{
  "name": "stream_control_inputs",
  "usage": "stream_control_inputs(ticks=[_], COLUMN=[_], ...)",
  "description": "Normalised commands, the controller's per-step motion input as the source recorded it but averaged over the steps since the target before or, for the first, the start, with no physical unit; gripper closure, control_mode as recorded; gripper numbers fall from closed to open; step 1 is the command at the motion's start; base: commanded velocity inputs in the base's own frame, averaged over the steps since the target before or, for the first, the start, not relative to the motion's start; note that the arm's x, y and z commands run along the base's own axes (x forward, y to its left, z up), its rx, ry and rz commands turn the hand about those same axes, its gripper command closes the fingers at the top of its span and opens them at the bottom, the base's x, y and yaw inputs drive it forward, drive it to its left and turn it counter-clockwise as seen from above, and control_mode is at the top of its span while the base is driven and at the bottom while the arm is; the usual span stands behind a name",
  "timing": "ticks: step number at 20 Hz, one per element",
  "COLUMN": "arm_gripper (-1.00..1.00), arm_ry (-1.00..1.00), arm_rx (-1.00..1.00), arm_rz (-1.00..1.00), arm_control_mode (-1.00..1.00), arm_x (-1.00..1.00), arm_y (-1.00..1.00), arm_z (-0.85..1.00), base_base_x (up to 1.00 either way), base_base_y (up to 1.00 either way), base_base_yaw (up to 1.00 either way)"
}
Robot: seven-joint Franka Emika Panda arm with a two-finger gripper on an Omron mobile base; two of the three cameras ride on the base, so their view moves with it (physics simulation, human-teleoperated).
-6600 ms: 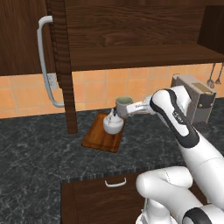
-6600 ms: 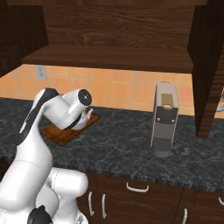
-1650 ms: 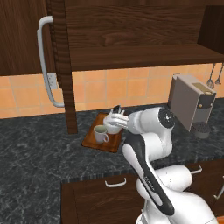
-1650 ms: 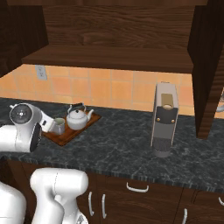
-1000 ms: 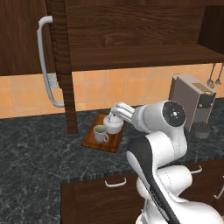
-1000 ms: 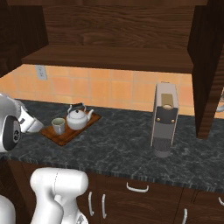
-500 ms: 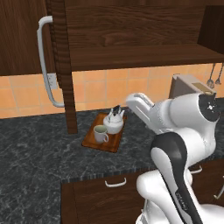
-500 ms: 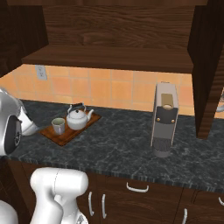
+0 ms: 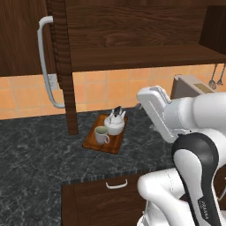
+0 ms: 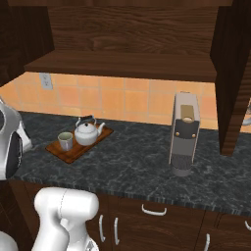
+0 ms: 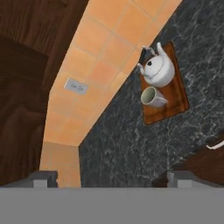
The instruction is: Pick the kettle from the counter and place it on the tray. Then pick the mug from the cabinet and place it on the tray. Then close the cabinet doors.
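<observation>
The white kettle (image 9: 115,125) and the pale mug (image 9: 101,135) stand side by side on the reddish-brown tray (image 9: 113,145), which lies on the dark counter (image 9: 39,154). From the right the kettle (image 10: 87,133), mug (image 10: 64,141) and tray (image 10: 78,152) appear at the counter's left. In the hand view my gripper (image 11: 112,178) hangs well back from the kettle (image 11: 158,70), mug (image 11: 151,97) and tray (image 11: 177,103), open and holding nothing. The cabinet (image 9: 141,57) stands open, and its left door (image 9: 26,39) and right door (image 10: 233,73) are swung out.
A boxy grey-brown coffee machine (image 10: 185,133) stands on the counter right of the tray. A wall outlet (image 11: 76,86) sits in the orange tile backsplash. Drawers with curved silver handles (image 10: 154,211) run below the counter edge.
The arm has drawn back from the tray and swung up to the right in the left base view. The kettle stays put on the tray, and the mug has been set down beside it.
</observation>
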Motion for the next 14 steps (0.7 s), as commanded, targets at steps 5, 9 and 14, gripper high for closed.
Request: stream_control_inputs(ticks=[5,9,14], arm_gripper=[-1.0,-1.0,-1.0], arm_ry=[0.0,0.02,-0.06], arm_rx=[0.17,0.11,0.06], arm_rz=[0.22,0.23,0.26], arm_control_mode=[-1.0,-1.0,-1.0], arm_x=[-0.34,-0.29,-0.35], arm_y=[0.24,0.5,0.52], arm_z=[0.1,0.05,0.12], base_base_x=[0.0,0.0,0.0], base_base_y=[0.0,0.0,0.0], base_base_yaw=[0.0,0.0,0.0])
